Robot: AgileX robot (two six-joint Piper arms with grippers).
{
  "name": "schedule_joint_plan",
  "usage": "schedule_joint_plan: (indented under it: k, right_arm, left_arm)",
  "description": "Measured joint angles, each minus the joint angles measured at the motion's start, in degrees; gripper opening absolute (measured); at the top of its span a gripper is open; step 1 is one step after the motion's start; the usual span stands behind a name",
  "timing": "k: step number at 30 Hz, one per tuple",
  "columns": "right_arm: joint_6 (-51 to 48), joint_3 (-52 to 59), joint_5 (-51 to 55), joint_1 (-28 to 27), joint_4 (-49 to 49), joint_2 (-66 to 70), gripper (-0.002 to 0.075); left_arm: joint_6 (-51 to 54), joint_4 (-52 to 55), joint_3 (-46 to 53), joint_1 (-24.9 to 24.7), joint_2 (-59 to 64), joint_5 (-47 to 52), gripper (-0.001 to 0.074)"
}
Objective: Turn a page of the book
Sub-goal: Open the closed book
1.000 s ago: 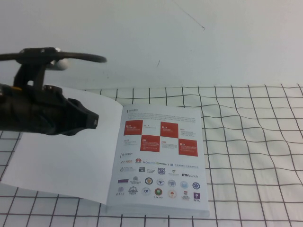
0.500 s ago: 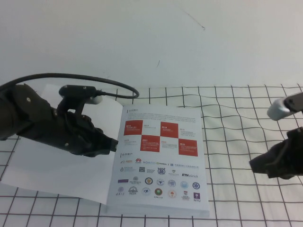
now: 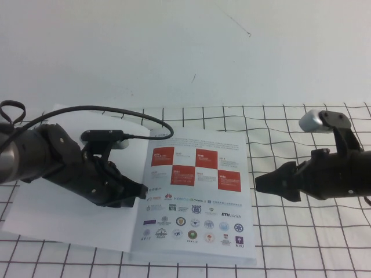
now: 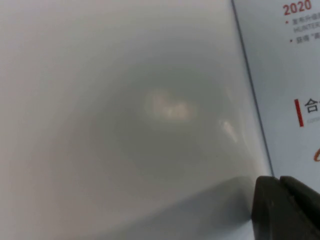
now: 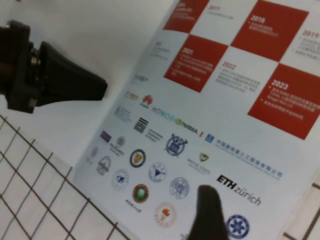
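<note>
Two grippers flanked the book point(image 3: 191, 194), which lay open on the gridded cloth point(image 3: 301, 231) with its near edge close to the front of the table. The page point(image 3: 196, 191), showing red squares above rows of small logos, lay flat as the right-hand leaf; its outer edge had bare grid beside it, and the right gripper point(image 3: 259, 184) hung just off that edge, apart from the paper. The left gripper point(image 3: 142, 190) sat over the blank white sheet point(image 3: 69, 214), its tip right at the spine point(image 3: 145, 194). That gripper's claw looked pressed together, with no paper between its tips. Whether the right gripper's claw was spread or pressed together could not be told; in the right wrist view only one dark fingertip point(image 5: 207, 215) showed, cut off at the frame's edge above the logos. The left arm's body covered much of the blank sheet's upper part. Beyond the cloth, a plain white surface point(image 3: 185, 52) filled the background.
</note>
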Motion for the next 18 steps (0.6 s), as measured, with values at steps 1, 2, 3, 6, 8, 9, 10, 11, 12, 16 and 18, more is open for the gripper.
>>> schedule_joint_plan:
  k: [1, 2, 3, 6, 8, 9, 10, 11, 12, 16, 18]
  right_arm:
    - [-0.69, -0.22, -0.12, 0.00, 0.55, 1.16, 0.0482]
    - [-1.16, -0.49, -0.24, 0.00, 0.68, 2.05, 0.0482]
    - [-1.43, -0.80, -0.32, 0.00, 1.11, 3.17, 0.0484]
    - [-1.66, -2.02, 0.59, 0.00, 2.25, 6.09, 0.0485]
    - [-1.66, -3.22, 2.57, 0.11, 2.86, 8.18, 0.0485]
    - [-1.80, -3.97, 3.27, 0.22, 3.15, 9.16, 0.0485]
    - [-1.80, -4.71, 3.51, 0.60, 3.39, 10.04, 0.0485]
    - [-1.80, -5.39, 3.56, 0.80, 3.64, 10.71, 0.0485]
    - [-1.80, -6.02, 3.46, 1.27, 3.99, 11.49, 0.0485]
    - [-1.80, -7.15, 2.44, 1.94, 5.86, 13.82, 0.0485]
    - [-1.80, -7.39, 1.86, 1.94, 6.89, 14.75, 0.0485]
  left_arm:
    - [-0.30, 0.00, 0.00, 0.00, 0.43, -0.10, -0.0002]
    - [-0.54, 0.02, 0.00, 0.00, 0.57, -0.23, -0.0002]
    - [-0.54, 0.02, 0.00, 0.00, 0.65, -0.33, -0.0002]
    - [-0.62, 0.02, 0.00, 0.00, 0.79, -0.60, -0.0002]
    - [-0.62, 0.02, 0.00, 0.00, 1.04, -0.62, -0.0002]
    - [-0.67, 0.02, 0.00, 0.00, 1.04, -0.72, -0.0002]
    - [-1.03, 0.27, 0.00, 0.00, 1.04, -1.10, -0.0002]
    - [-1.91, 0.34, 0.00, 0.00, 1.04, -1.51, -0.0002]
    - [-3.09, 0.45, 0.00, 0.00, 1.04, -2.32, -0.0002]
    - [-6.88, 0.63, 0.00, 0.24, 1.04, -5.26, -0.0002]
    - [-7.42, 0.84, 0.00, 0.37, 1.04, -5.68, -0.0002]
